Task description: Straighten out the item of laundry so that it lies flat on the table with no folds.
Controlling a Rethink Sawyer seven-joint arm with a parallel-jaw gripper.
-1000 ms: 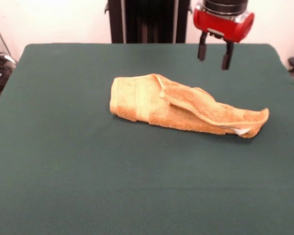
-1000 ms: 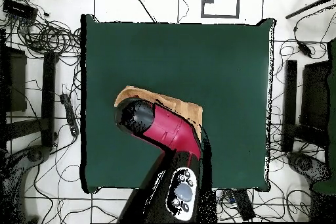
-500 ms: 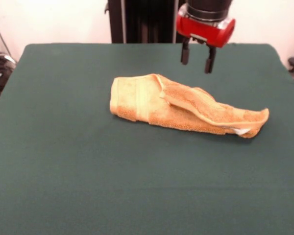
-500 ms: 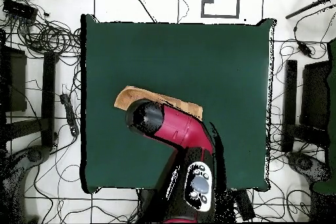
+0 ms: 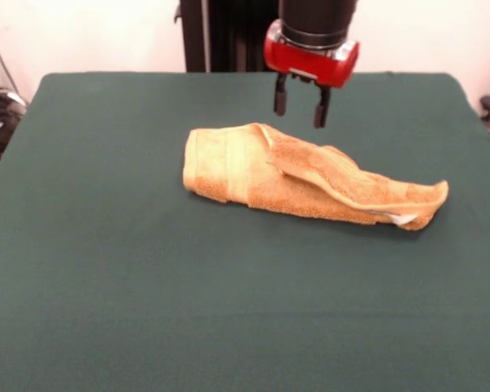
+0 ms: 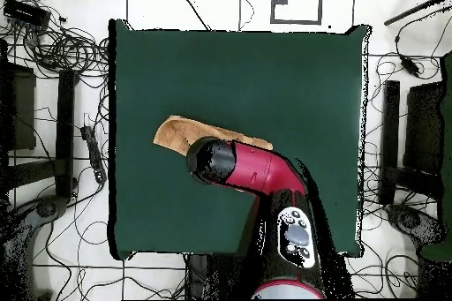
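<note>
The hand (image 5: 300,103) hangs empty, fingers apart, above the folded orange-tan towel (image 5: 302,175) bunched mid-surface (image 5: 106,286). Risk — descending here, it may pinch several stacked layers at once, dragging the bundle instead of unfolding it.

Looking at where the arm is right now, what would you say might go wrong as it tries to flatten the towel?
1. The towel lies in a long bundle with several layers overlapping; a pinch on the raised fold might catch more than one layer and drag the whole bundle instead of opening it.
2. The open tool hangs above the bundle's far edge, so coming straight down it may miss the cloth and press into the table.
3. In the overhead view the arm hides much of the towel.
</note>
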